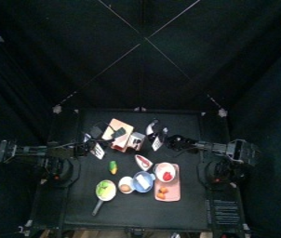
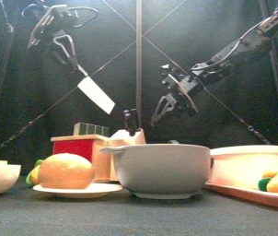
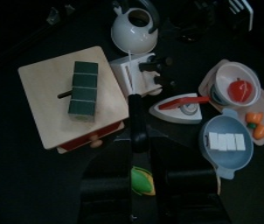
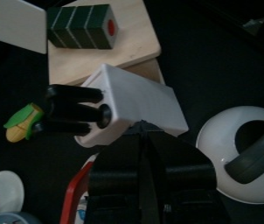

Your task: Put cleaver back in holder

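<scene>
Closest to my front camera on the desk [image 2: 129,217] are a grey bowl [image 2: 160,171], a plate [image 2: 74,191] with a brown egg on it, and a pink tray [image 2: 246,164] at the right. Just behind them is a tan wooden box with a red drawer and a green slotted piece on top, standing on the desk left of centre. Beside it, toward the middle, is the holder, a white knife block [image 4: 135,101] with black handles sticking out of it. The cleaver [image 2: 95,94] is not in the holder. It hangs in the air above the wooden box and a little behind, blade down and tilted, with its dark handle running up into the left arm's grip. The left fingers [image 3: 108,194] are closed on that handle, partly apart because of its width; the front view shows the grip, and the left wrist view shows the dark handle between the fingers. That wrist camera looks straight down on the wooden box and the knife block. The right fingers [image 4: 121,179] are only slightly parted and I see nothing between them. They hang just above and to the right of the white knife block, very near its edge. I cannot tell whether they touch it. Both arms are up off the desk.
</scene>
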